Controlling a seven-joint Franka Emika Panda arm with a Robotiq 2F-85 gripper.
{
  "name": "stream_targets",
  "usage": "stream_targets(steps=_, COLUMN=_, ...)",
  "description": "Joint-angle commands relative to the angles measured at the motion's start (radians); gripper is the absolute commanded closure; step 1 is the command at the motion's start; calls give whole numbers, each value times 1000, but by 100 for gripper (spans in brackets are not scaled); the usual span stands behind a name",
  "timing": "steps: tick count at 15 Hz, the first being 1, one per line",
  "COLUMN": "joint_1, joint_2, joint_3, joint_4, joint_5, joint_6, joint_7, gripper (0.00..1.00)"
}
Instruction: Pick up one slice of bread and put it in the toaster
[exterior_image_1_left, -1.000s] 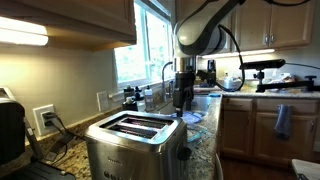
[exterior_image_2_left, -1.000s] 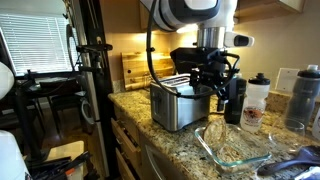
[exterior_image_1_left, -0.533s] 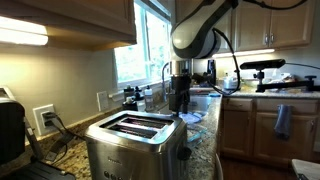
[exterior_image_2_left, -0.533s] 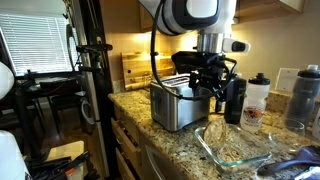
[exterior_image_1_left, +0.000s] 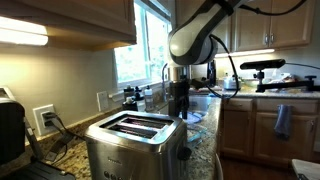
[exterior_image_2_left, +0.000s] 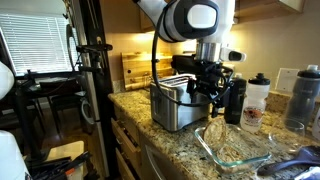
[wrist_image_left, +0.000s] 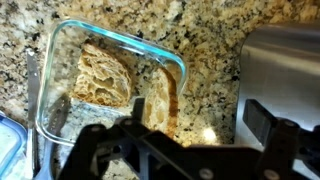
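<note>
The slice of bread (wrist_image_left: 105, 75) lies flat in the glass dish (wrist_image_left: 128, 45) on the granite counter (wrist_image_left: 210, 40), its mottled face up. Beside it what looks like a second slice (wrist_image_left: 166, 95) is propped on its crust edge. In the wrist view that second slice sits nearly in line with the gripper (wrist_image_left: 160, 122), and its thin edge runs up and down the picture. The fingers are spread wide to either side, so closing them would squeeze it across its thickness. The flat slice lies off toward one finger and offers no such edge. The toaster (wrist_image_left: 285, 65) stands just past the dish on the far side from the flat slice. In an exterior view the gripper (exterior_image_1_left: 180, 103) hangs beyond the toaster (exterior_image_1_left: 135, 140). The near end of the dish is hidden under the gripper's body. No slots show in the wrist view, and I can pick out bread in only one exterior view.
</note>
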Motion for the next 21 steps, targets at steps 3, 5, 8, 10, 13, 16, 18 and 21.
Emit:
stream_targets(steps=3, joint_1=-5, joint_2=22, joint_3=22, joint_4=0, joint_5=4, joint_6=12, joint_7=38, gripper=0)
stream_targets(steps=5, joint_1=-4, joint_2=30, joint_3=25, joint_4=0, joint_5=4, joint_6=18, joint_7=46, gripper=0)
stream_targets(steps=8, joint_1=-1, joint_2=41, joint_3=30, joint_4=2, joint_5=0, joint_6=31, joint_7=62, gripper=0)
stream_targets(steps=10, joint_1=-2, joint_2=44, joint_3=33, joint_4=6, joint_5=-1, joint_6=39, joint_7=65, gripper=0)
stream_targets(steps=13, joint_1=-4, joint_2=51, joint_3=32, joint_4=8, joint_5=-6, joint_6=63, joint_7=68, gripper=0)
stream_targets(steps=16, joint_1=-8, joint_2=61, joint_3=27, joint_4=8, joint_5=-16, joint_6=86, joint_7=72, gripper=0)
stream_targets(steps=18, joint_1=-10, joint_2=71, joint_3=26, joint_4=1, joint_5=-19, joint_6=106, joint_7=77, gripper=0)
stream_targets(steps=21, joint_1=-2, joint_2=84, joint_3=32, joint_4=-21, joint_5=-31, joint_6=141, joint_7=111, gripper=0)
